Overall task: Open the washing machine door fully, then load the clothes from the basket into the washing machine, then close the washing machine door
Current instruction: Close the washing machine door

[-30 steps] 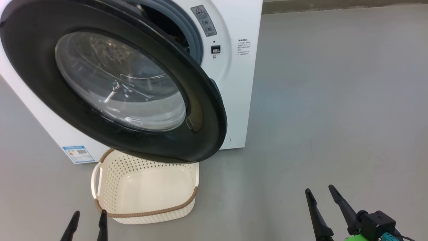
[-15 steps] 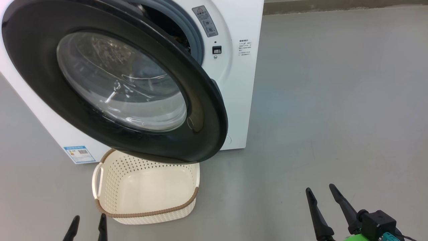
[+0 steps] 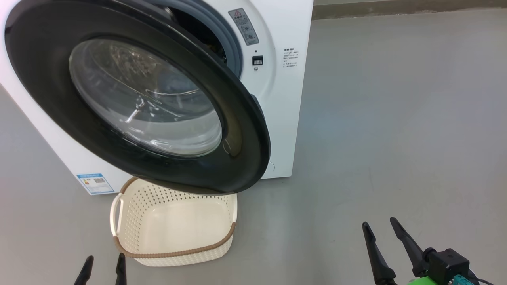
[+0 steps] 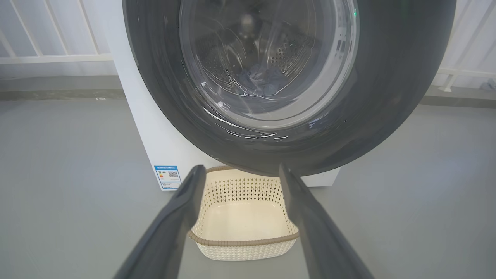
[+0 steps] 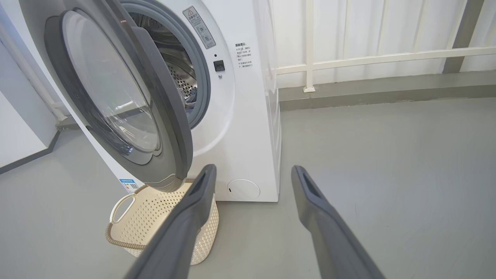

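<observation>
The washing machine door [image 3: 245, 150] stands partly open, swung out over the basket [image 3: 174, 253], which is empty. Through the door glass in the left wrist view a bluish piece of the clothes [image 4: 263, 79] lies inside the steel drum of the washing machine [image 3: 285, 118]. My left gripper [image 3: 105, 256] is open and empty at the lower left, just in front of the basket's near rim [image 4: 244, 243]. My right gripper [image 3: 378, 222] is open and empty over bare floor, right of the machine. From the right wrist, the door [image 5: 170, 116] is seen edge-on beside the drum opening.
Grey floor [image 3: 396, 118] stretches to the right of the machine. A white railing [image 5: 368, 58] and a low kerb run along the back wall. The open door overhangs the back rim of the basket.
The head view has drifted slightly, and my left gripper has sunk a little toward the bottom edge. Door, basket and right gripper stand as before.
</observation>
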Tool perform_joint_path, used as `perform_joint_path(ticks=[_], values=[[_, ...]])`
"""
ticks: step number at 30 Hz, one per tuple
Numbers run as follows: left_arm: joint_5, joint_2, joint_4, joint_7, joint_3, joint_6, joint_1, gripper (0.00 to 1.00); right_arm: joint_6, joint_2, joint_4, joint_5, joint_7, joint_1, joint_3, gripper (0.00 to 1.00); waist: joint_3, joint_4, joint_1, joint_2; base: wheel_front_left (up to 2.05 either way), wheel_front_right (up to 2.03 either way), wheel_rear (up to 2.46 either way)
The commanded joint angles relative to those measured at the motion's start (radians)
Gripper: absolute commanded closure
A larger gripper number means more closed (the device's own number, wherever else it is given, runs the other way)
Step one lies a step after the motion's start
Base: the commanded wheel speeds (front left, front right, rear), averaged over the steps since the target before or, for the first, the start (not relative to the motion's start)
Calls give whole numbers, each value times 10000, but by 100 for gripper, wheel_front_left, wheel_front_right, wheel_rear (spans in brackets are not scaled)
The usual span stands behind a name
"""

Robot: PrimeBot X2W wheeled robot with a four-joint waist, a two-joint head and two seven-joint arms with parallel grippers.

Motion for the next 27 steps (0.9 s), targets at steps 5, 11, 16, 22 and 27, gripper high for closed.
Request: perform_joint_path(ticks=[5, 11, 16, 22, 27], values=[[121, 56, -271, -64, 413, -88, -355, 0, 92, -41, -241, -128, -1, -212, 118, 100, -74, 8, 0, 0, 0, 0, 0], [183, 36, -333, -65, 459, -137, -348, 0, 92, -41, -224, -51, 8, -185, 53, 100, -103, 27, 0, 0, 0, 0, 0], [198, 5, -367, -65, 491, -161, -363, 0, 92, -41, -317, -29, -56, -221, 1, 100, -63, 52, 0, 0, 0, 0, 0], [186, -59, -420, -65, 622, -189, -404, 0, 92, -41, -1485, 388, -254, -720, 467, 100, 60, 11, 0, 0, 0, 0, 0], [298, -104, -487, -65, 643, -200, -502, 0, 92, -41, -3005, 352, -213, -1483, 1473, 100, 116, 107, 0, 0, 0, 0, 0]])
